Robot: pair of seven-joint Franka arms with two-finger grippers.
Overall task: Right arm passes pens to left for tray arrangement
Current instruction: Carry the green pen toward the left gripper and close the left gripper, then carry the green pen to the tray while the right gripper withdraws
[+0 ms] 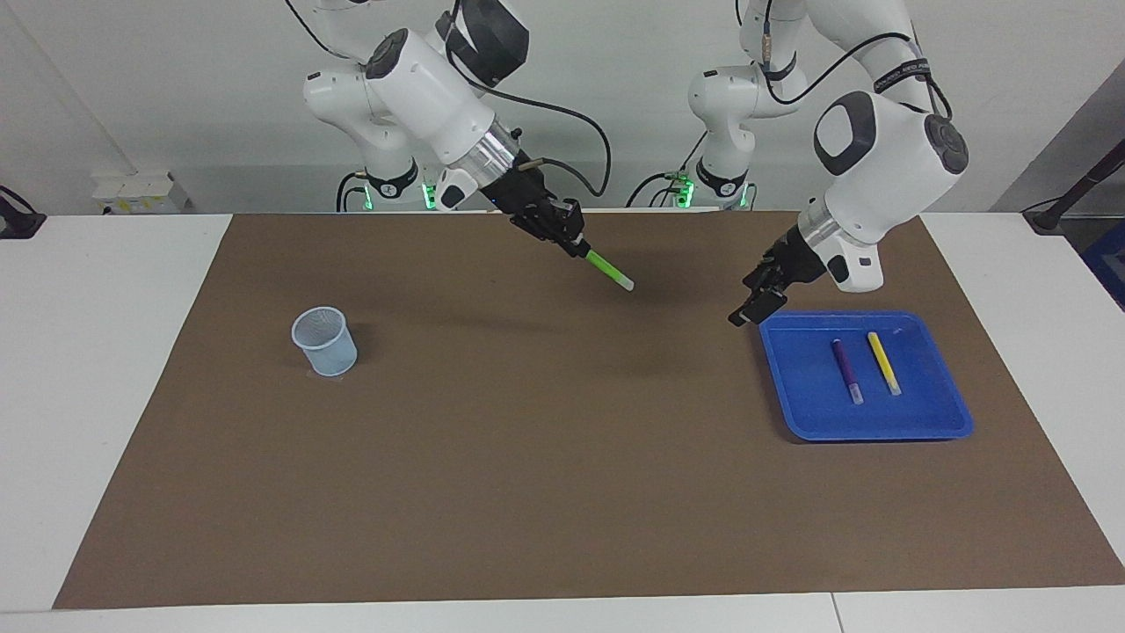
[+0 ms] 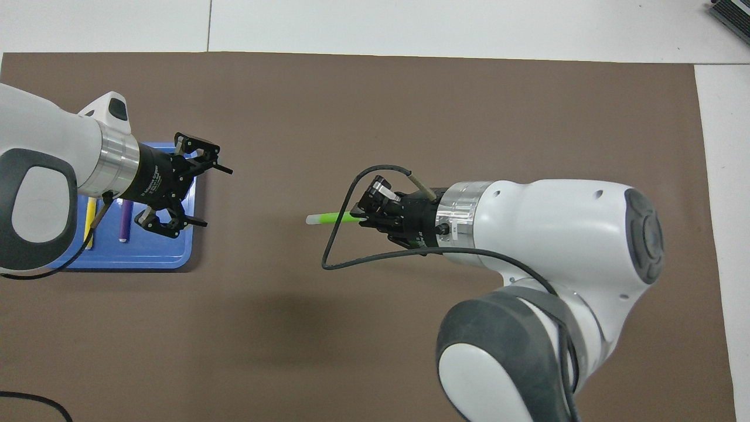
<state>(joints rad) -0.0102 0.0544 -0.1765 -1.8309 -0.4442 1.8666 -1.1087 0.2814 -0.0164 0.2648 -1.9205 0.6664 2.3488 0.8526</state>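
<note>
I hold the green pen (image 1: 609, 269) by its end in my closed right gripper (image 1: 576, 243), above mid-table near the robots' edge. It looks light, stiff and slippery, so my open, empty left gripper (image 1: 758, 308), at the tray (image 1: 879, 426) corner, should take its free pale end.

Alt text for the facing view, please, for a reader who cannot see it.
The right gripper holds a green pen up over the brown mat, pale end pointing toward the open left gripper, which hangs over the blue tray's corner. A purple pen and yellow pen lie in the tray; a mesh cup stands apart.
</note>
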